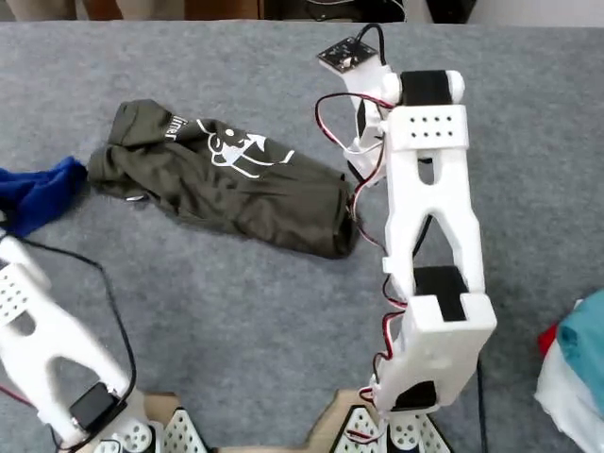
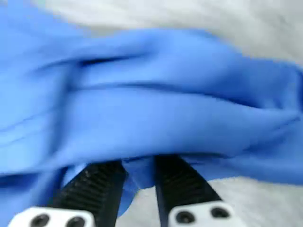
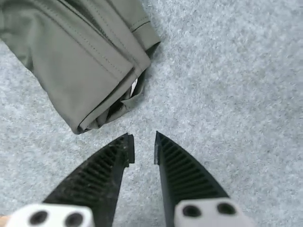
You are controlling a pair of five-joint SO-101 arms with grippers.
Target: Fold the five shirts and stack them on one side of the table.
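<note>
Blue shirt (image 2: 151, 109): at the table's (image 1: 283, 311) left edge, a fold pinched in the left gripper (image 2: 139, 166). Olive shirt (image 1: 226, 179): folded, mid-table, with the right gripper (image 3: 143, 146) beside its hem, slightly parted and empty. Best, I'd say, to draw the blue one out flat first

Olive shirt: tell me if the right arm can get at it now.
Probably yes. The right gripper is just beside the olive shirt, fingers slightly apart, with only bare table between them.
</note>
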